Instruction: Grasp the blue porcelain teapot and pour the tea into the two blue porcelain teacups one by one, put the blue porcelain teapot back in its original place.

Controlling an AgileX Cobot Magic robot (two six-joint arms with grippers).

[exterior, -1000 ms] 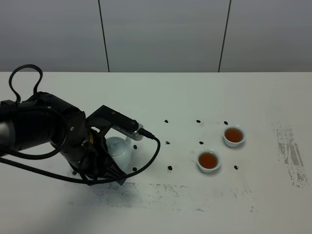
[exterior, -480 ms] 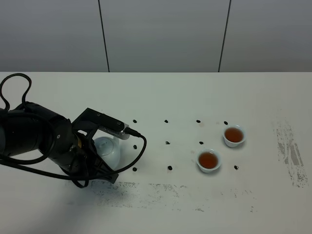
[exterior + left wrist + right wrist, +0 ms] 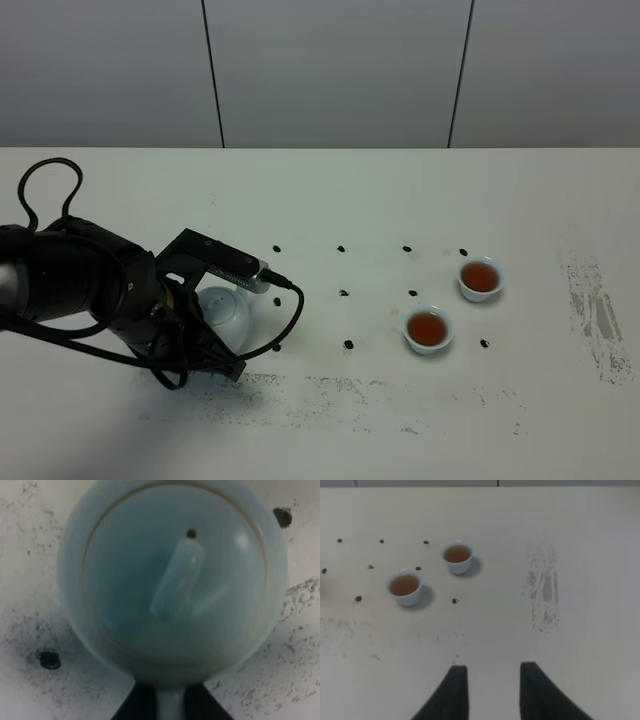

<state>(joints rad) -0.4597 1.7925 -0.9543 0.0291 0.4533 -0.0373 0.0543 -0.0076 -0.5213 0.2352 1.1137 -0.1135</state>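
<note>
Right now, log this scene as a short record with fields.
teapot: blue porcelain teapot upright on the table, under the left arm
left gripper: left gripper closed on the teapot's handle
right gripper: right gripper open, holding nothing
cups: two teacups, near cup and far cup, both holding tea
step: pouring looks done; teapot not yet released

A white table (image 3: 330, 190) bears small black dot marks (image 3: 348, 344) and grey scuffed patches (image 3: 597, 315).
</note>
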